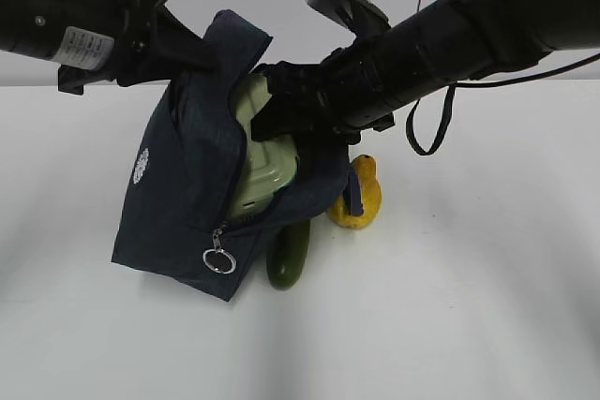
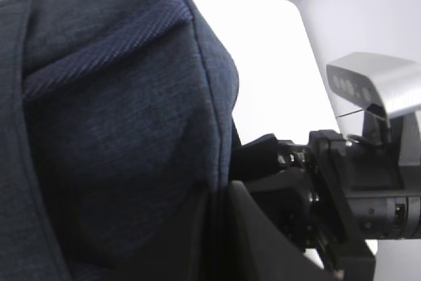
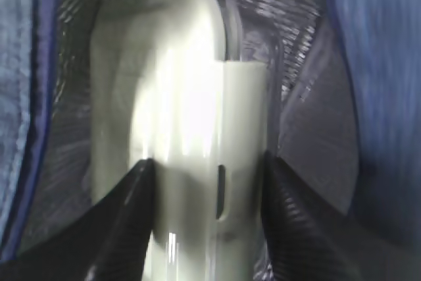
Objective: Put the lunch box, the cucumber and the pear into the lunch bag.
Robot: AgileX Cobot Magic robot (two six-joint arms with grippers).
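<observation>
The navy lunch bag (image 1: 183, 203) stands tilted on the white table, its mouth facing right. My left gripper (image 1: 192, 49) is shut on the bag's upper flap (image 2: 131, 116) and holds it up. My right gripper (image 3: 205, 166) is shut on the pale green lunch box (image 3: 177, 116), which sits partway inside the bag's silvery lining (image 3: 309, 110). In the exterior view the lunch box (image 1: 267, 170) shows in the bag's mouth. The dark green cucumber (image 1: 289, 257) lies just outside the bag's lower right corner. The yellow pear (image 1: 357, 196) rests behind it, touching the bag.
A ring pull (image 1: 220, 259) hangs from the zipper at the bag's front edge. The right arm (image 1: 469, 25) crosses above the pear. White table (image 1: 469, 306) extends to the right and front.
</observation>
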